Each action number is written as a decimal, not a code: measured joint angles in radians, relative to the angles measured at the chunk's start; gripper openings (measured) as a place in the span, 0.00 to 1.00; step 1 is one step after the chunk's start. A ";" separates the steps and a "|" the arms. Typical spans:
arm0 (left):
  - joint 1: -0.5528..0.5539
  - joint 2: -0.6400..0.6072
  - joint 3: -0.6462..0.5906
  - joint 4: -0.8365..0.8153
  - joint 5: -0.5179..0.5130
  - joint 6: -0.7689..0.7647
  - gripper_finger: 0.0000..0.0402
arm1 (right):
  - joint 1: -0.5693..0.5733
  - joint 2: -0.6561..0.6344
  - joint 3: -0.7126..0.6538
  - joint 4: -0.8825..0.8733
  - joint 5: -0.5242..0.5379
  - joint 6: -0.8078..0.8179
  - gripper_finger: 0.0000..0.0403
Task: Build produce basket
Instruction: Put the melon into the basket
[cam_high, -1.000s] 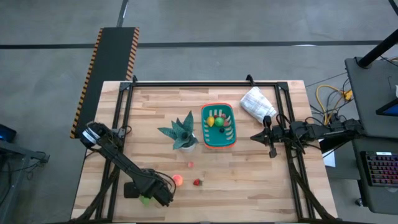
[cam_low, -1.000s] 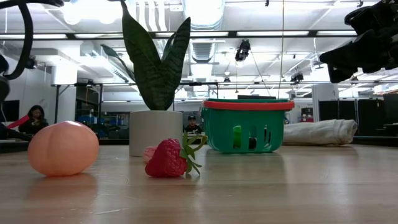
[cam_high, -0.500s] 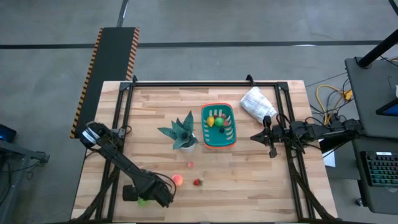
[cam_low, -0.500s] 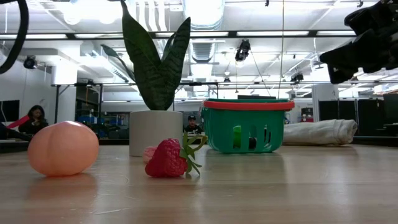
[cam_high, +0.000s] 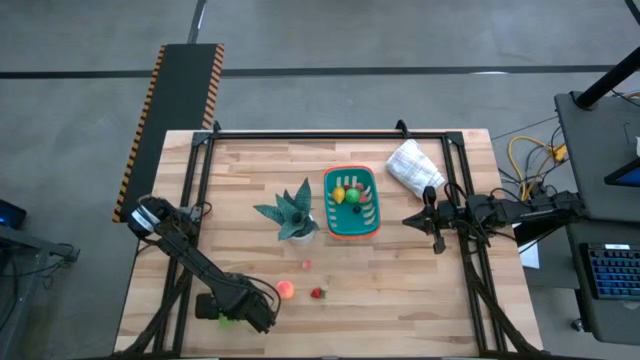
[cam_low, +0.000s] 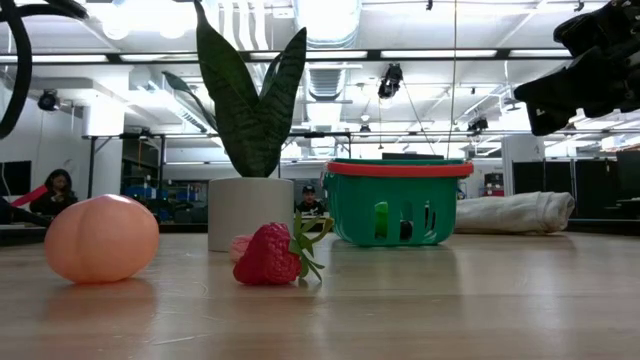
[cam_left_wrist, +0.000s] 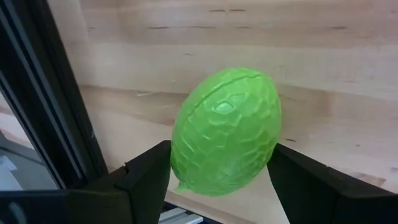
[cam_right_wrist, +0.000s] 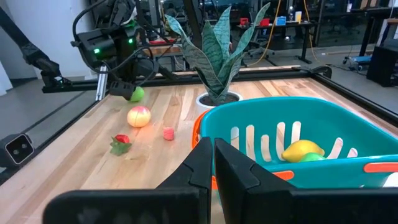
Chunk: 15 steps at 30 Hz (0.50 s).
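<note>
My left hand (cam_high: 232, 318), still part open, is at a green bumpy fruit (cam_left_wrist: 225, 132) at the table's (cam_high: 400, 290) lower left — my right hand (cam_high: 412, 219), fingers closed, waits right of the basket (cam_high: 352, 202).

We see even, bright light from ceiling strip lamps (cam_low: 140, 18), which blow out to white glare in the low view. Shadows on the wooden surface (cam_high: 400, 280) are soft and faint. In the low view the peach (cam_low: 101, 238) and strawberry (cam_low: 268, 255) sit sharp, while the room behind goes slightly soft. In the left wrist view the green fruit (cam_left_wrist: 225, 132) is crisp, with a dim shadow beneath it.
</note>
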<state>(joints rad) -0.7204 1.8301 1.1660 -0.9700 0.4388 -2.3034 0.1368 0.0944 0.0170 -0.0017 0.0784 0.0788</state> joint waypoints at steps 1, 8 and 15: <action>0.000 0.000 0.000 -0.001 -0.004 0.010 0.61 | 0.000 0.000 0.000 0.000 0.000 0.000 0.02; -0.001 0.000 -0.015 -0.006 -0.049 0.040 0.61 | 0.000 0.000 0.000 0.000 0.000 0.000 0.02; -0.002 0.000 -0.022 -0.007 -0.051 0.042 0.61 | 0.000 0.000 0.000 0.000 0.000 0.000 0.02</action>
<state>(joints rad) -0.7219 1.8297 1.1444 -0.9767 0.3878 -2.2612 0.1371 0.0944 0.0170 -0.0017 0.0784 0.0788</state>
